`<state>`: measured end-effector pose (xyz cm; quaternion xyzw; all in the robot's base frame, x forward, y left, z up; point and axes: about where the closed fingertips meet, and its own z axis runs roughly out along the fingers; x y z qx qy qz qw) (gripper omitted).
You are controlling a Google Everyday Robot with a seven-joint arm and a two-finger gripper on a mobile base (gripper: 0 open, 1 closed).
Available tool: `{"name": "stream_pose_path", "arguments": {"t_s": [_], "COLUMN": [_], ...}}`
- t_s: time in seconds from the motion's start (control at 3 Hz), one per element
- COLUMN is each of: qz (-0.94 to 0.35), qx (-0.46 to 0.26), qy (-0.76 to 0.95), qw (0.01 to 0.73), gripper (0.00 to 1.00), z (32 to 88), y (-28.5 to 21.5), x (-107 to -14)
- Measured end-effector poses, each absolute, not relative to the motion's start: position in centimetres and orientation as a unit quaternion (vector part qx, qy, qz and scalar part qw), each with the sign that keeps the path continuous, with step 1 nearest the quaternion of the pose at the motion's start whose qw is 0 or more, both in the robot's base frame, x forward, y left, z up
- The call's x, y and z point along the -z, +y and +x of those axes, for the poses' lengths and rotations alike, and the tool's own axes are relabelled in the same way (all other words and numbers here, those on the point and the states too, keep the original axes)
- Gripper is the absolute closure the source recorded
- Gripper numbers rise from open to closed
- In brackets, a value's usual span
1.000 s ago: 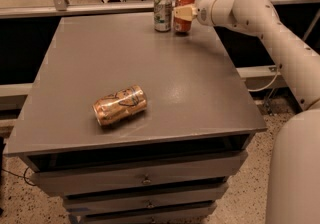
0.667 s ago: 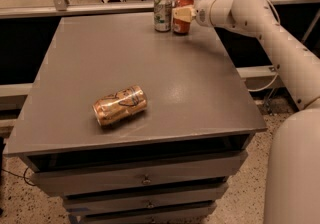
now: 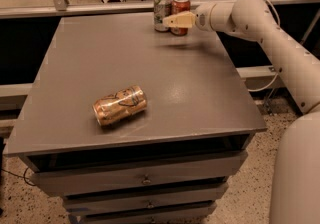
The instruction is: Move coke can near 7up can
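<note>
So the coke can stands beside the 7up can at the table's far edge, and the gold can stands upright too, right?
No: the camera view shows the gold can lying on its side. The coke can does stand beside the 7up can at the far edge, the gripper just in front of them.

The gripper hangs over the far edge of the table, in front of the coke can. It hides that can's middle, and whether it touches the can cannot be told. Its tip overlaps the 7up can, but above it the two cans show almost no gap between them. The markings on the gold-orange can are too small to read. The arm runs off the right edge, and the lowest drawer is cut by the bottom edge.
</note>
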<state>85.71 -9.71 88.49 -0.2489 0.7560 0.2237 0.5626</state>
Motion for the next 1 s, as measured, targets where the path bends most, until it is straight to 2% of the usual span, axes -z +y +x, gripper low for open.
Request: {"name": "stream_pose_path", "arguments": {"t_s": [0.67,1.0], "qz": [-0.228,-0.224], "qx": [-0.156,-0.146], "qy": [0.755,0.753], "qw": [0.595,0.601], "gripper": [0.00,0.00], "z": [81.8,81.2], "y": [-17.3,-18.6], "x": [-92.7,-93.5]}}
